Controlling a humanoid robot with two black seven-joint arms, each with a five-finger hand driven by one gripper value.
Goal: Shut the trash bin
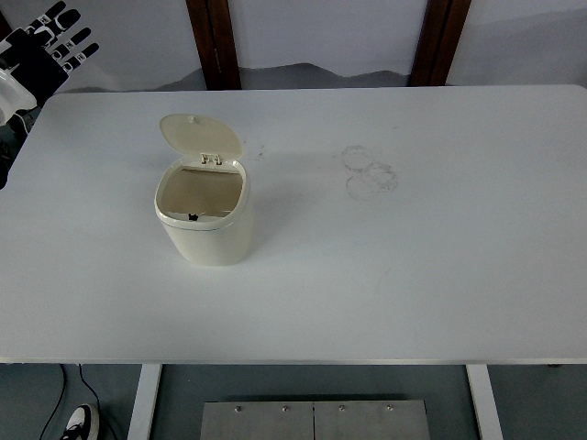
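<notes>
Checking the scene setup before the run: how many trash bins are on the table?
1. A small cream plastic trash bin stands left of centre on the white table, its round hinged lid flipped open toward the far side. Nothing on the table could hide another.

Cream trash bin [204, 220] sits upright on the left half of the white table [440, 275], roughly midway between far and near edges, lid [201, 134] flipped open and tilted back toward the far edge, interior exposed. Left hand [50, 48] is up at the far-left corner, off the table edge, fingers spread, holding nothing, well apart from the bin. Faint ring marks [370, 171] on the tabletop right of the bin, toward the far edge; a shoe [83, 421] on the floor below the near-left corner.
</notes>
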